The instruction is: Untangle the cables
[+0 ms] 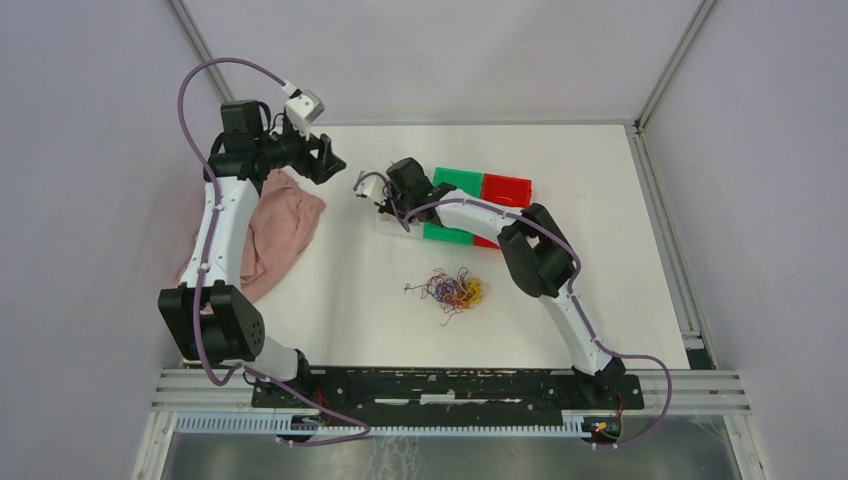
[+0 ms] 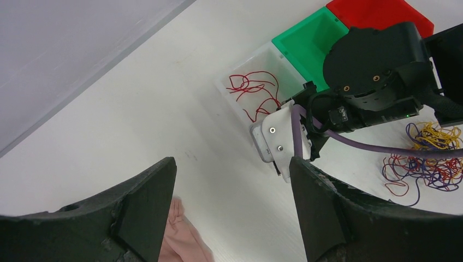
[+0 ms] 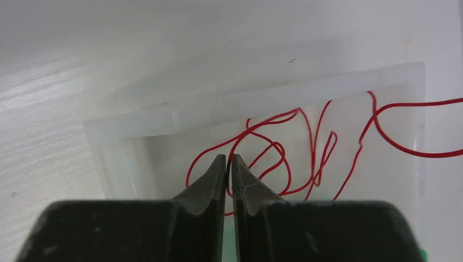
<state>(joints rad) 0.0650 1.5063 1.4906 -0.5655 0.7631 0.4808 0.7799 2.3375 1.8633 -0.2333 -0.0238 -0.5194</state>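
The thing to look at is the clear bin [image 3: 164, 117], sitting out on the white table [image 1: 340, 300]. A few loose red strands [image 2: 256, 87] lie curled inside it, and one of them trails out over the bin's rim on the right-hand side. The right gripper [image 3: 228, 164] hangs right over the bin, pointing down into it. Its two fingers are pressed together with only a hairline slit between the tips. Red wire crosses just behind those tips, and I cannot tell whether any strand is actually pinched. The main clump of cables [image 1: 455, 290], a knot of purple, yellow-orange and dark red, lies on the bare table. It is well apart from the bin, nearer the arm bases and a little to the right. Just beside the bin on its right stands a green bin [image 2: 306, 43], and a red bin [image 2: 377, 13] comes after that. The left gripper [image 2: 232, 162] is off to the left of the clear bin and turned towards it. Its jaws are spread wide with nothing between them. Further left of the bin, a crumpled pink cloth [image 1: 285, 225] lies under the left arm.
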